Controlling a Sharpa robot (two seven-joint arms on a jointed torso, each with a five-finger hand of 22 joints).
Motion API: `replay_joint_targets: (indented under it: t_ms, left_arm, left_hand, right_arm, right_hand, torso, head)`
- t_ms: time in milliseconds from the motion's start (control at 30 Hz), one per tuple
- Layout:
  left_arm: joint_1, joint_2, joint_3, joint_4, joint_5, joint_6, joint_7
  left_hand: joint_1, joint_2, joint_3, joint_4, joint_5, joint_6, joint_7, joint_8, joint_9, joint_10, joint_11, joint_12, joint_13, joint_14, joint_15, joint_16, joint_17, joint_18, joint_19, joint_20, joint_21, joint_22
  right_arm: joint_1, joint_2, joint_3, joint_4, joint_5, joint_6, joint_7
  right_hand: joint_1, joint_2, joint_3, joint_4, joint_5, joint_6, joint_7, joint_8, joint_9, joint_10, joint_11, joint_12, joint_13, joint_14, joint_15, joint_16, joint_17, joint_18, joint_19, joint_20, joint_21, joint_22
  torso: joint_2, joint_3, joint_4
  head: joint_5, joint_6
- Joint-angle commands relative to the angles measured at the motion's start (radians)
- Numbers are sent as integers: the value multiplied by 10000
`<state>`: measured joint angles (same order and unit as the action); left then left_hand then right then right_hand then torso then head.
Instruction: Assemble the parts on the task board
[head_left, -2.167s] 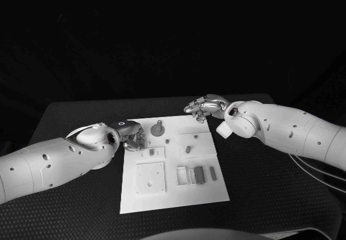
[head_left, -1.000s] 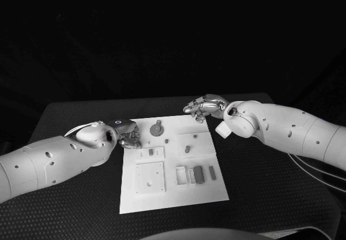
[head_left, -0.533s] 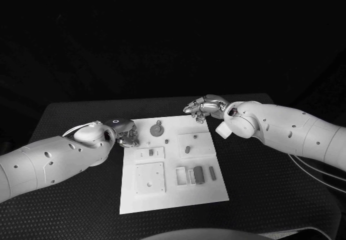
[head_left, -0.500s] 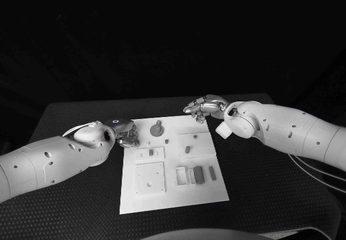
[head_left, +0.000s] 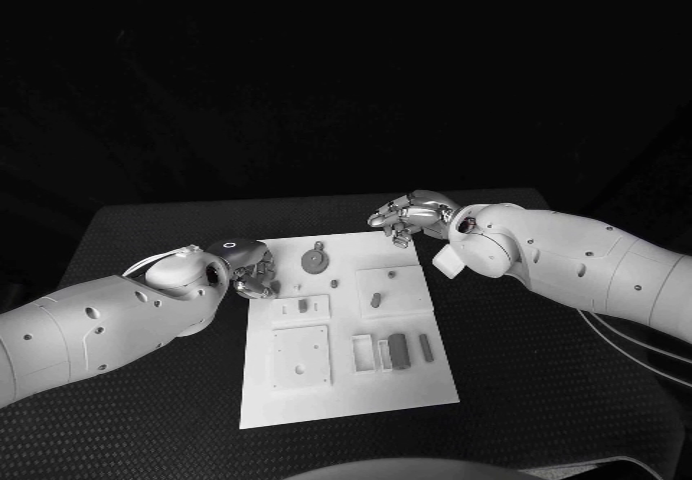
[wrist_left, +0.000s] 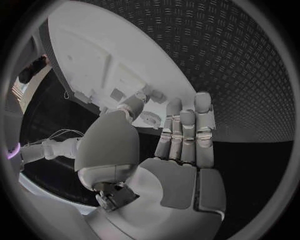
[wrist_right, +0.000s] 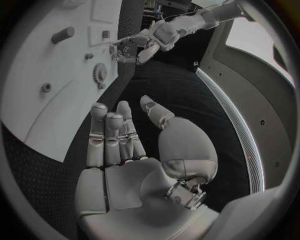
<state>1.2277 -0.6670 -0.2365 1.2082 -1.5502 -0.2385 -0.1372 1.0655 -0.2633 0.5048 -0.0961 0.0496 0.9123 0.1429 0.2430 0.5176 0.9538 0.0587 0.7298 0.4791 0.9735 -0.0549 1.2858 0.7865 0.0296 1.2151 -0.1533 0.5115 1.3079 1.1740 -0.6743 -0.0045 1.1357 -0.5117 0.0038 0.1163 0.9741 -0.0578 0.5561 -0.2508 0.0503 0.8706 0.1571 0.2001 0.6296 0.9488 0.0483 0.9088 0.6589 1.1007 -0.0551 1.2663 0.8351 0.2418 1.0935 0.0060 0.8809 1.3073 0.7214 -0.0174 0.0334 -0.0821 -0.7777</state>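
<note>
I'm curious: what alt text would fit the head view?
Two white robot arms reach over a black table toward a white task board holding small grey parts. The left hand is at the board's left edge, the right hand near its far right corner.

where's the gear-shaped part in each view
Head view: gear-shaped part lies on the task board near its far edge.
Left wrist view: gear-shaped part on the board, between the thumb and the fingers.
Right wrist view: gear-shaped part near the board's edge.
Shared landmark: the left robot hand beside it.
</note>
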Motion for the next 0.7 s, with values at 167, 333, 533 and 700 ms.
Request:
replay_joint_targets:
  t_ms: [167, 333, 533, 700]
  left_arm:
    - [-17, -37, 1, 162, -153, -600, -4]
    - [-36, -39, 1, 206, -153, -766, 38]
    - [-70, -12, 0, 254, -150, -815, 118]
    - [-92, -21, 0, 267, -151, -861, 122]
  left_hand:
    - [157, -232, -29, -26, -8, -469, 294, -92, -38, -142, 52, 137, 81, 14, 100, 66, 23, 843, 79, 81, -44, 141]
    - [209, -224, -36, -54, -8, -437, 289, -56, -27, -149, 49, 172, 102, 22, 100, 76, 25, 857, 90, 91, -46, 148]
    - [308, -71, -98, -94, -10, 186, 57, 441, 224, 47, -131, 435, 229, 118, -59, 121, 23, 863, 201, 33, -28, 176]
    - [532, 232, -121, -244, -11, 660, -187, 856, 511, 313, -310, 606, 291, 282, -229, 249, 75, 849, 388, -77, 94, 222]
  right_arm:
    - [-7, 1, 2, 9, 16, 79, 78]
    - [-8, 1, 2, 9, 16, 72, 76]
    - [-9, 5, 2, 12, 16, 78, 76]
    - [-9, 5, 2, 12, 16, 82, 76]
  right_hand:
    - [-112, 21, 3, 38, 38, 0, 53, -41, -11, -59, 32, 37, -16, -78, -17, -41, -17, 200, 2, -87, -62, 163]
    - [-112, 22, 3, 38, 38, 0, 53, -41, -11, -59, 32, 38, -17, -78, -17, -41, -17, 200, 2, -87, -62, 163]
    - [-112, 23, 4, 40, 38, -1, 53, -41, -11, -59, 32, 38, -18, -78, -17, -41, -17, 200, 2, -87, -63, 163]
    - [-113, 23, 3, 41, 38, -1, 53, -41, -11, -60, 32, 39, -19, -78, -17, -41, -17, 200, 1, -87, -63, 163]
  torso:
    - [1, -5, -5]
    - [2, -4, -4]
    - [4, 4, -10]
    - [2, 11, -15]
  head:
    - [15, 6]
    - [23, 10]
    - [39, 15]
    - [57, 14]
